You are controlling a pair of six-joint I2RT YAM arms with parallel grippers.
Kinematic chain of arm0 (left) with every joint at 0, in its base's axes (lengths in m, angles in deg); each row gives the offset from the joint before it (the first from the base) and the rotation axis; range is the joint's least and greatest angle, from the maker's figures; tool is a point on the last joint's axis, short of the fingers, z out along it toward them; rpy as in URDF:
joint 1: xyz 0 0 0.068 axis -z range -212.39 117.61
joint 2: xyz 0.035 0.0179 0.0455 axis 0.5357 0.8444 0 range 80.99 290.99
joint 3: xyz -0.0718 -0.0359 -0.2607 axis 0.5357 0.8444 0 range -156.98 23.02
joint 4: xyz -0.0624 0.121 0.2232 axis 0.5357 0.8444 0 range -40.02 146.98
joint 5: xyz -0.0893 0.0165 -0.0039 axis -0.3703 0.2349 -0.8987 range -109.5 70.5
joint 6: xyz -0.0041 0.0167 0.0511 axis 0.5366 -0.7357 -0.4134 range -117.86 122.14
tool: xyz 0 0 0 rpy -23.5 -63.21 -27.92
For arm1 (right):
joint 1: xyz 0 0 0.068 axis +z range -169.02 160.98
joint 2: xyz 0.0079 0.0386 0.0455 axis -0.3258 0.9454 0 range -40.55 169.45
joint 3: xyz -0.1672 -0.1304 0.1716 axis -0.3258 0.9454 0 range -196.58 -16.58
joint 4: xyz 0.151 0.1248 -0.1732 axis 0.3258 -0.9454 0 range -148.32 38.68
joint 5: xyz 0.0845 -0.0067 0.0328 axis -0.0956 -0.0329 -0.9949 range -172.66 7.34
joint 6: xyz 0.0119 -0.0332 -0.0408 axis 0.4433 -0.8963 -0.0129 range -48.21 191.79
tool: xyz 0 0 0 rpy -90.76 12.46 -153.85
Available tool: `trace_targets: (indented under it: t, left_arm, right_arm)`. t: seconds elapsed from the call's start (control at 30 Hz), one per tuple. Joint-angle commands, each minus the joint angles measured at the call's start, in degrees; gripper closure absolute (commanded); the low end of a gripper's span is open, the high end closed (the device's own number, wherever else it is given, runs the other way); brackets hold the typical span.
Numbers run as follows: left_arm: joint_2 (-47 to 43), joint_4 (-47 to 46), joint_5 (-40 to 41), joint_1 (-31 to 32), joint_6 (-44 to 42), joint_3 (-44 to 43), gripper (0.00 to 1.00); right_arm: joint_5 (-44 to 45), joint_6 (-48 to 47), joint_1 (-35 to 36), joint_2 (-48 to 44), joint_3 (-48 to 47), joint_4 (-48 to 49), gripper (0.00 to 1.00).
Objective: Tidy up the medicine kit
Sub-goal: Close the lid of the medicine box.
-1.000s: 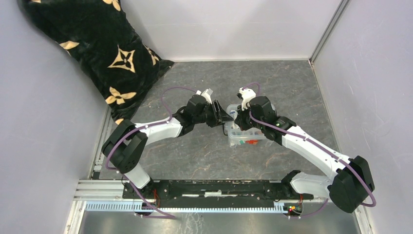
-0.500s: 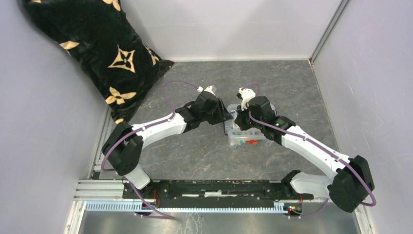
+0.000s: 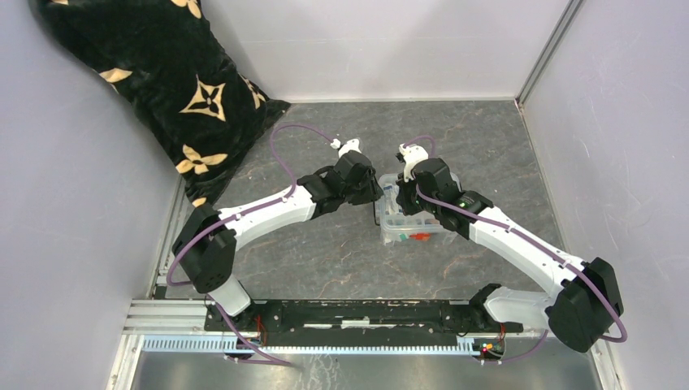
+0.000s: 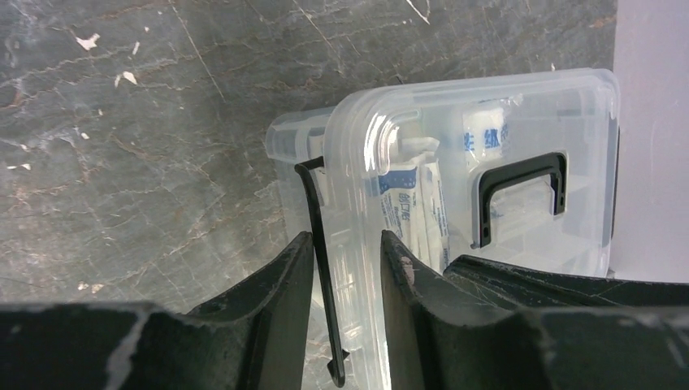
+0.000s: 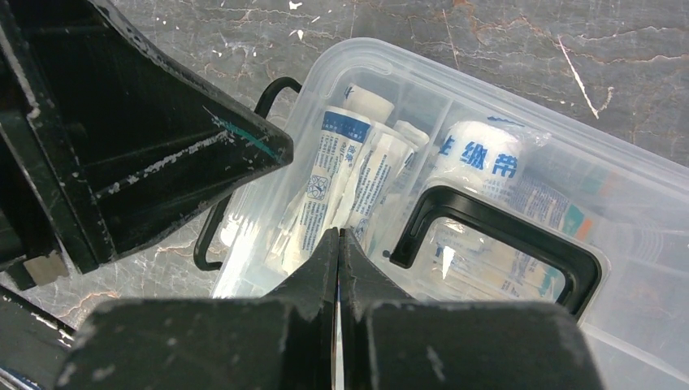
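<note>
The medicine kit (image 3: 414, 231) is a small clear box on the grey table, with its lid (image 4: 504, 130) on and rolled bandages and packets inside. The lid's black handle (image 4: 520, 191) lies flat. My left gripper (image 3: 376, 195) is at the kit's left end. Its jaws (image 4: 345, 240) are apart and straddle the black side clip (image 4: 318, 236) and the lid's edge. My right gripper (image 3: 404, 199) is shut and empty, its tips (image 5: 339, 234) resting on the lid (image 5: 487, 162) beside the handle (image 5: 496, 236). The left gripper's finger (image 5: 146, 146) shows in the right wrist view.
A black pillow with gold flower shapes (image 3: 162, 73) leans in the far left corner. Grey walls close in the table on the left, back and right. A metal rail (image 3: 341, 313) carries both arm bases at the near edge.
My left gripper has stayed at the kit's left end, and its wrist has turned. My right arm has stayed on the lid.
</note>
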Motion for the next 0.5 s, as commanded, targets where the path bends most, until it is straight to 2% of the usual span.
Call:
trace_targets:
  t: [0.0,0.47]
  left_arm:
    - [3.27,12.06,6.64,0.57,-5.28,0.06,0.58]
    - [5.02,14.27,7.43,3.27,-4.33,-2.91,0.62]
  right_arm:
    - [1.69,-0.52,-0.19,1.87,0.95,-4.46,1.0]
    - [0.84,-0.52,-0.16,1.68,2.0,-3.9,1.0]
